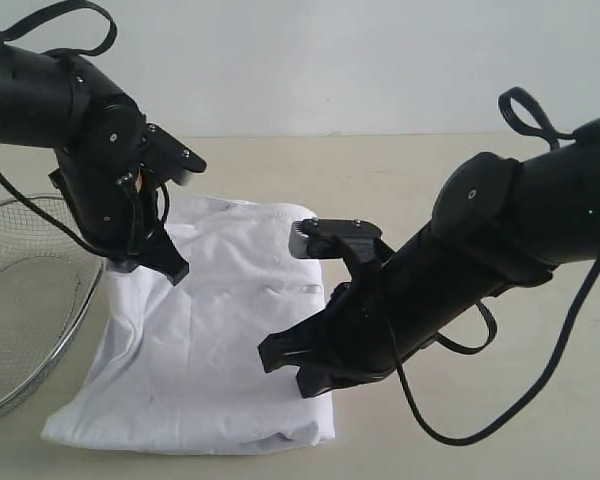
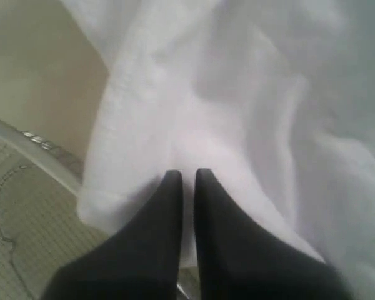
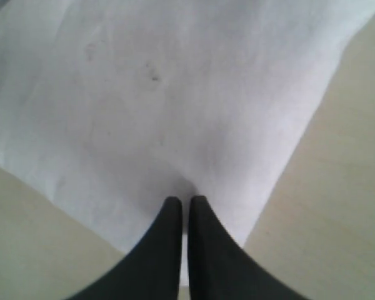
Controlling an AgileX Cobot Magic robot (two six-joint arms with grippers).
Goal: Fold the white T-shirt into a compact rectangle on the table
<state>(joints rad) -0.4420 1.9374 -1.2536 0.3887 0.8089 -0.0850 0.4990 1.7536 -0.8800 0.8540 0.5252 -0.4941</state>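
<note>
The white T-shirt (image 1: 215, 330) lies plain side up and partly folded on the pale beige table (image 1: 510, 440); no lettering shows. My left gripper (image 1: 165, 265) is at the shirt's left edge beside the basket, its jaws shut on a raised fold of the white T-shirt (image 2: 194, 94). In the left wrist view the gripper (image 2: 187, 176) has cloth pinched between its black fingers (image 2: 169, 212). My right gripper (image 1: 290, 368) is at the shirt's right edge near the front. The right wrist view shows this gripper (image 3: 185, 201) shut on nothing above the T-shirt (image 3: 175, 94).
A round wire-mesh basket (image 1: 20, 300) stands at the left, its rim (image 2: 44, 150) touching or just under the shirt's left edge. Bare table (image 3: 337, 187) lies right of the shirt and behind it. The right arm's cable (image 1: 450, 425) hangs low over the table.
</note>
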